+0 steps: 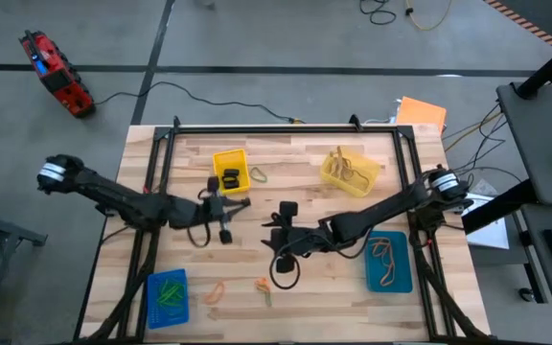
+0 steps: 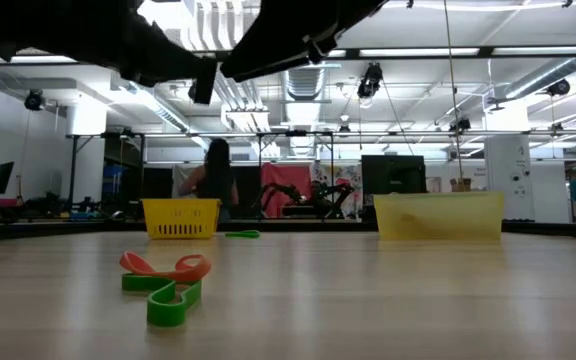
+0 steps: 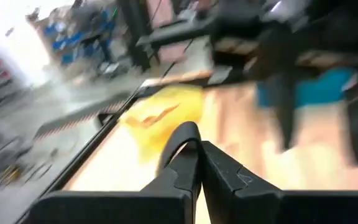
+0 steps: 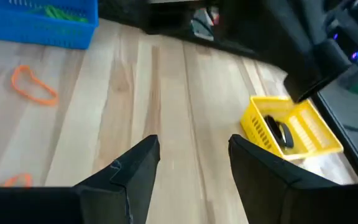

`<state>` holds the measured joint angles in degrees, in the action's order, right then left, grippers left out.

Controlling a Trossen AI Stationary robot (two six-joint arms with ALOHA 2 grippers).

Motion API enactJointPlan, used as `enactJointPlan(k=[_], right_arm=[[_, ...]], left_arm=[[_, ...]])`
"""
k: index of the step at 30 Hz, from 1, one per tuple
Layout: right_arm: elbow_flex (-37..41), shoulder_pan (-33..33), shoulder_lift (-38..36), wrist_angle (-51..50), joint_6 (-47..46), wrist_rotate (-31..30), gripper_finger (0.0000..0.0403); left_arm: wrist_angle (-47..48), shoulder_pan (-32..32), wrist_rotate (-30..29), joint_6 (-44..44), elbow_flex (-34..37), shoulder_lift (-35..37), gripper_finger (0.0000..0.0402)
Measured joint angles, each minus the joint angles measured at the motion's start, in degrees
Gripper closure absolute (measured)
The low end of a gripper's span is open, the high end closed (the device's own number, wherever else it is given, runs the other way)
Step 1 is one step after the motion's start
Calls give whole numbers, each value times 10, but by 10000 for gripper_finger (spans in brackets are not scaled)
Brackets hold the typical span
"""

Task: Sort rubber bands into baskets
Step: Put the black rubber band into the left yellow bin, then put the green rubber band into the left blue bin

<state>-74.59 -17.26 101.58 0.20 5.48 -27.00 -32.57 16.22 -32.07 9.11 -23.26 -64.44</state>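
Over the wooden counter (image 1: 305, 163) both arms meet near the middle: the left gripper (image 1: 224, 217) with fingers (image 3: 229, 177) clenched on a black rubber band, the right gripper (image 1: 279, 227) with fingers (image 4: 129, 171) spread apart and empty. Baskets sit well apart: teal-blue (image 1: 389, 263) right, blue (image 1: 168, 298) near-left, bright yellow (image 1: 230, 170) and pale yellow (image 1: 349, 171) far. Loose orange (image 1: 216, 292) and green (image 2: 173, 302) rubber bands lie near.
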Motion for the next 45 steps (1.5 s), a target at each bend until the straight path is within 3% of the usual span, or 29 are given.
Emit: enactJointPlan(k=[4, 8, 13, 18, 21, 36, 42, 45], right_arm=[[0, 4, -11, -33, -32, 0, 213], [0, 5, -13, -43, -41, 0, 213], [1, 4, -13, -42, -45, 0, 213], [3, 4, -13, -47, -55, 0, 213], [6, 4, -13, -47, -56, 0, 213], [16, 5, -13, -46, -59, 0, 213], [18, 11, -13, -46, -70, 0, 212], [19, 12, -13, -46, -70, 0, 211]], left_arm=[[182, -76, 11, -25, -38, 40, 402], [391, -189, 101, -70, -100, 41, 402], [529, -328, 142, -61, -156, 9, 402], [543, -431, 261, 6, -178, -23, 402], [544, -470, 293, 21, -184, -48, 402], [517, -486, 298, 50, -183, -111, 398], [520, -486, 292, 47, -191, -110, 352], [519, -486, 257, 46, -197, -109, 321]])
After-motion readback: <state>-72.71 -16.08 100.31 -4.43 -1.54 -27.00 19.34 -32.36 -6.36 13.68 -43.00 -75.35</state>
